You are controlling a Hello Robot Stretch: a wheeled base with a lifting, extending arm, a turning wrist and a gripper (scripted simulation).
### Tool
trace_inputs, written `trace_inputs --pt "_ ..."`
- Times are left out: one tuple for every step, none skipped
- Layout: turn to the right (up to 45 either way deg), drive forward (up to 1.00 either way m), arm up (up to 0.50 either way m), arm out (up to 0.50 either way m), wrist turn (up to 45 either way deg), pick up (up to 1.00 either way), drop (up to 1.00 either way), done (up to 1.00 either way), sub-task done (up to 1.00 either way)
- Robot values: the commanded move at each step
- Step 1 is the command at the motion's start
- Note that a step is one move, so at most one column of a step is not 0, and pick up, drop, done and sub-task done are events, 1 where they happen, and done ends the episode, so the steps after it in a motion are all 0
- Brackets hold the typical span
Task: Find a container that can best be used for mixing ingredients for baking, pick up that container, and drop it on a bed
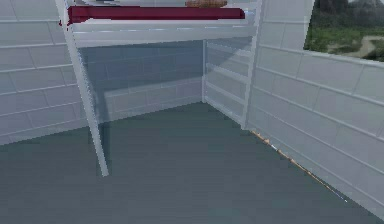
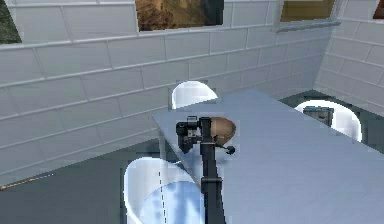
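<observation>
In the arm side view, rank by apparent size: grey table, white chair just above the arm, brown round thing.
1. Flat grey rectangular table.
2. White round-backed chair, partly hidden.
3. Brown rounded thing, only slightly smaller.

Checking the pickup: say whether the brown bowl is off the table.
Cannot tell: the brown bowl shows at the end effector, tabletop behind both.

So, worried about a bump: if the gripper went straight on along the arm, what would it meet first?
Likely the brown rounded thing right at the gripper, on or above the grey table; depth is unclear. Past it, a white chair.
</observation>
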Motion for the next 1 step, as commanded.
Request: trace_inputs --pt "0.0 0.00 0.10 0.00 0.0 0.00 0.00 0.00 0.00"
